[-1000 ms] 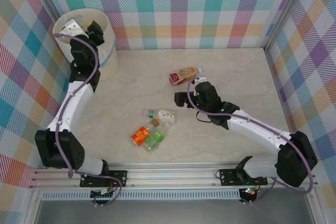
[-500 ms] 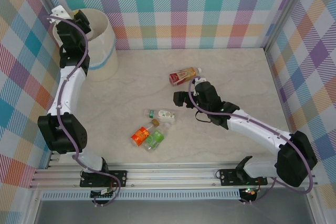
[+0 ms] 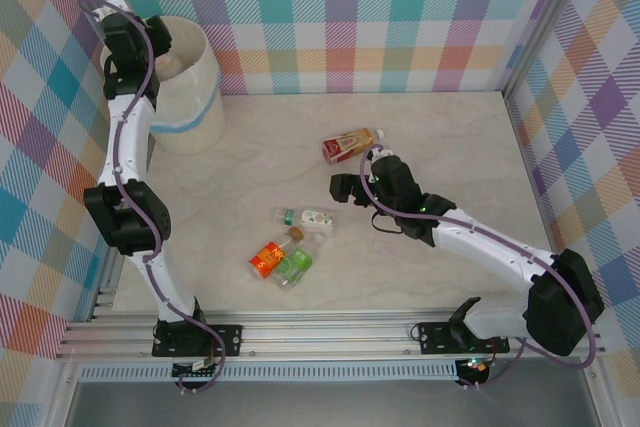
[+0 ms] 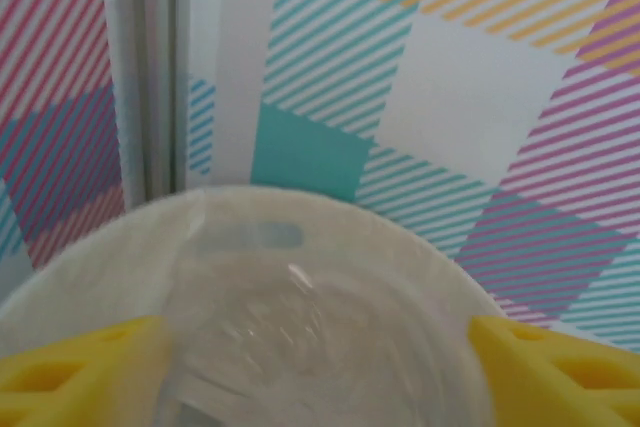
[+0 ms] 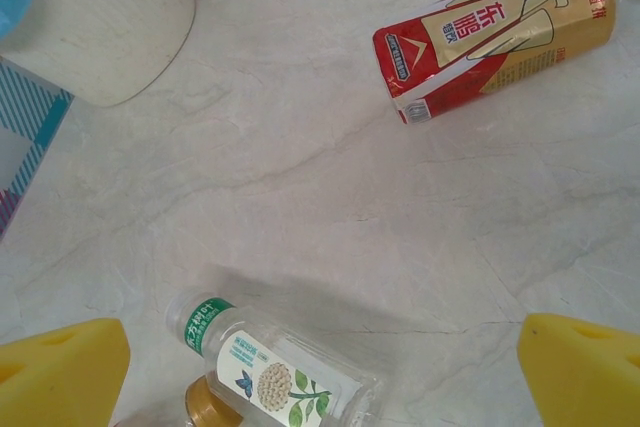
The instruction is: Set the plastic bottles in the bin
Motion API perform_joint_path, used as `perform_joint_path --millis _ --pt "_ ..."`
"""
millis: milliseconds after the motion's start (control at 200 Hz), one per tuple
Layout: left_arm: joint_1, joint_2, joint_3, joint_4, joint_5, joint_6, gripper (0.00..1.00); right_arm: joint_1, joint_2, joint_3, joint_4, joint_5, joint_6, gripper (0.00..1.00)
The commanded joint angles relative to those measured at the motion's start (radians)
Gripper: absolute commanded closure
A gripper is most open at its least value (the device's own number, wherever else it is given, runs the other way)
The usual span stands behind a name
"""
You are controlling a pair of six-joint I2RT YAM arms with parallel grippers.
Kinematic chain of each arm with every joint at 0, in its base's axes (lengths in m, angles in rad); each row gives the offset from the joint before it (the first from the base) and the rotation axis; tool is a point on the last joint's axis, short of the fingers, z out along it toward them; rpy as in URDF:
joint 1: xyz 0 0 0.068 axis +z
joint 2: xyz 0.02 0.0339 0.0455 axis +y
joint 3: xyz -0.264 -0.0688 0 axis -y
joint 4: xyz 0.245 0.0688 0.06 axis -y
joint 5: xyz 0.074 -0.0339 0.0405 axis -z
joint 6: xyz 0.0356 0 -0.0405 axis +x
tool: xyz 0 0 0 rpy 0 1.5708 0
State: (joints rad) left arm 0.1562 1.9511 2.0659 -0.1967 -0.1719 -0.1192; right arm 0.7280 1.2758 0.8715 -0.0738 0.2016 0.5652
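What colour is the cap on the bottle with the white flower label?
The cap is green, clearest in the right wrist view.

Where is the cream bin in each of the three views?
Top external: the bin stands at upper left, in the back corner.
Left wrist: the bin's rim arcs across the lower half.
Right wrist: the bin's wall sits in the top left corner.
Shared landmark: the checked wall beside it.

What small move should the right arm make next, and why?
Probably lower the right gripper onto the white-labelled bottle. The gripper is open and empty above the table, and in the wrist view that bottle lies low between its fingers, nearer than the red-labelled bottle.
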Motion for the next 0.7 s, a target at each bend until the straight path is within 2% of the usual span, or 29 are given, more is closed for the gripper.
perform_joint_path --millis 0,50,175,345,425,465,585,700 --pt "0.006 -0.059 0.03 -0.122 0.109 -0.002 0.11 0.004 -0.028 -0.006 -0.005 0.018 0.016 0.0" --pt "-0.004 -0.086 0.017 -0.127 0.134 -0.02 0.0 0.004 -0.026 -0.006 -0.01 0.023 0.015 0.0" --pt "-0.068 -0.151 -0.025 -0.139 0.213 -0.036 0.0 0.003 -0.007 -0.004 -0.033 0.088 0.053 0.0" --pt "-0.267 -0.168 -0.089 -0.17 0.359 0.07 0.0 -0.017 0.046 0.018 -0.085 0.199 0.183 0.0" --pt "-0.365 -0.121 -0.119 -0.171 0.5 0.18 0.0 -0.037 0.054 0.022 -0.104 0.218 0.228 0.0" --pt "-0.41 -0.08 -0.115 -0.193 0.534 0.24 0.0 -0.051 0.054 0.021 -0.119 0.222 0.247 0.0" --pt "-0.534 0.051 -0.089 -0.263 0.547 0.409 0.0 -0.091 0.023 0.01 -0.162 0.225 0.28 0.0" --pt "-0.59 0.158 -0.076 -0.27 0.529 0.481 0.0 -0.117 -0.041 -0.032 -0.167 0.229 0.285 0.0"
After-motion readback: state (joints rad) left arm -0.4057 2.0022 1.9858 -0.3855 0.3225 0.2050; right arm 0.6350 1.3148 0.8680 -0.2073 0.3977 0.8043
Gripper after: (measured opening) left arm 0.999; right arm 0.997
